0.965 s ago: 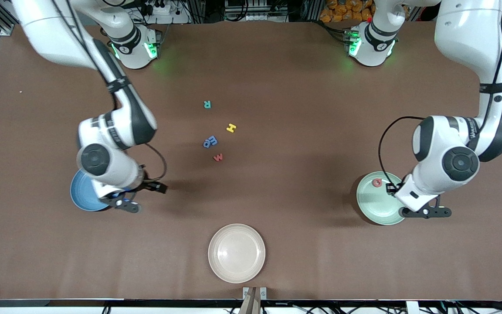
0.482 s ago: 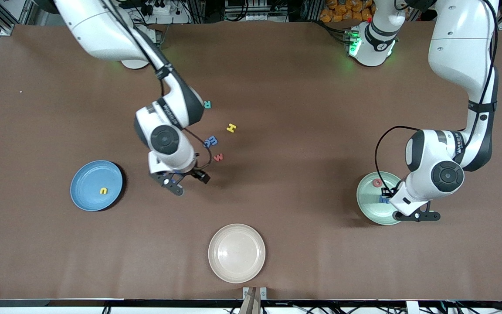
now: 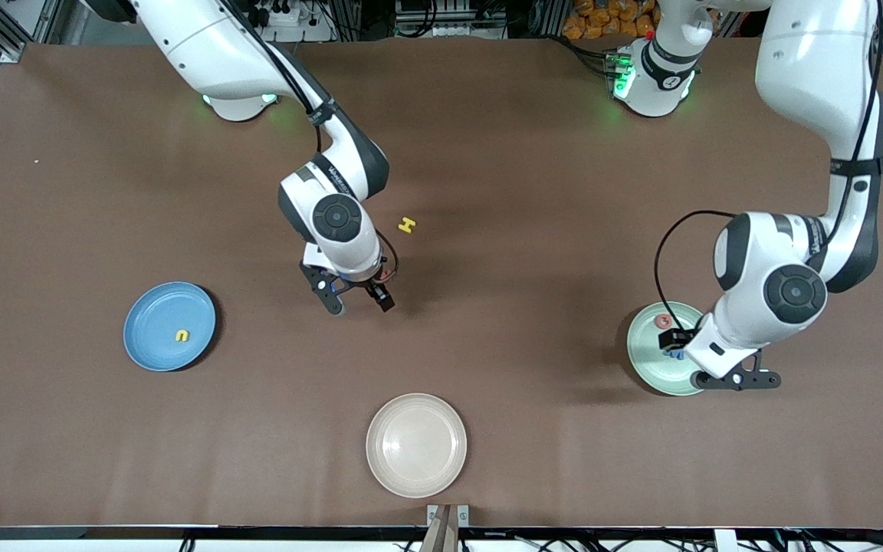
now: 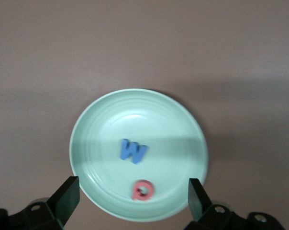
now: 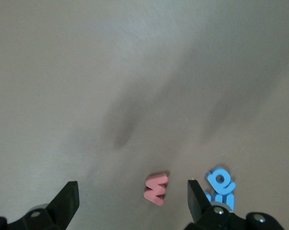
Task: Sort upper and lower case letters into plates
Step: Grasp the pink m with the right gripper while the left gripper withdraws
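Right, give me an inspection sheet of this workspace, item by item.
Surface: brown table, flat.
Job's things: mint plate holds blue w and red letter, apart. Blue plate holds a yellow letter. Yellow H, red letter W and blue letters lie on the table.
Clutter: cream plate, nearest the front camera.
Grippers: left hand open over the mint plate; right hand open over the red letter W.
Cables: black cable looping at the left wrist.
Surroundings: metal framing, equipment and cables beyond the table.

Cream plate (image 3: 416, 445): empty, near the table's front edge, midway between both ends.
Table (image 3: 533, 199): brown cover.
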`<state>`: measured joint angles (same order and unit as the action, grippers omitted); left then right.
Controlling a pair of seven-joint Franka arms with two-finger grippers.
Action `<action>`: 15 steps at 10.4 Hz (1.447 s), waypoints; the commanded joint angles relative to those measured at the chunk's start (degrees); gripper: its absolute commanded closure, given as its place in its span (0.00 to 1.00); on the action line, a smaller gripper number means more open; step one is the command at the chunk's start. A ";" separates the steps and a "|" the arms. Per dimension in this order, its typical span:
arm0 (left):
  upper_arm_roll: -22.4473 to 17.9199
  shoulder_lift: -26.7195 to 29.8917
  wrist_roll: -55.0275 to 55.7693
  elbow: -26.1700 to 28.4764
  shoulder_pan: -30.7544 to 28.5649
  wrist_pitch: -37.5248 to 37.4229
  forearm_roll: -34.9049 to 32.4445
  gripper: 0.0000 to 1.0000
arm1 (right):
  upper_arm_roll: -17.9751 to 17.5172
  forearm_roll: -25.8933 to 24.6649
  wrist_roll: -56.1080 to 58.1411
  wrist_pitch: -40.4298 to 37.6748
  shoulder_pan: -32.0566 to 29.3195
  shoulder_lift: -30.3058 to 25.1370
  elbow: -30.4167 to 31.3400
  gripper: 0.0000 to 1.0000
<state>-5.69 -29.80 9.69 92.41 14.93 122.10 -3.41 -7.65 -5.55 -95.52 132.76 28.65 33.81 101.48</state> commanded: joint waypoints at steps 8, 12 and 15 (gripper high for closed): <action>-0.03 14.76 12.98 1.02 14.50 -8.01 2.88 0.00 | 0.62 -0.16 -7.04 10.14 3.25 1.26 6.45 0.00; 0.15 17.76 14.12 0.85 17.49 -9.42 5.50 0.00 | 0.79 -0.25 -7.22 12.08 3.17 3.10 6.10 0.00; 1.11 17.85 16.58 0.67 18.20 -9.33 5.69 0.00 | 0.79 -0.25 -7.22 12.44 3.25 3.20 6.10 0.00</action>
<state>-4.74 -12.95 25.07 92.36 32.90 113.28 1.30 -7.30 -5.55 -101.39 144.48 31.23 36.91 107.62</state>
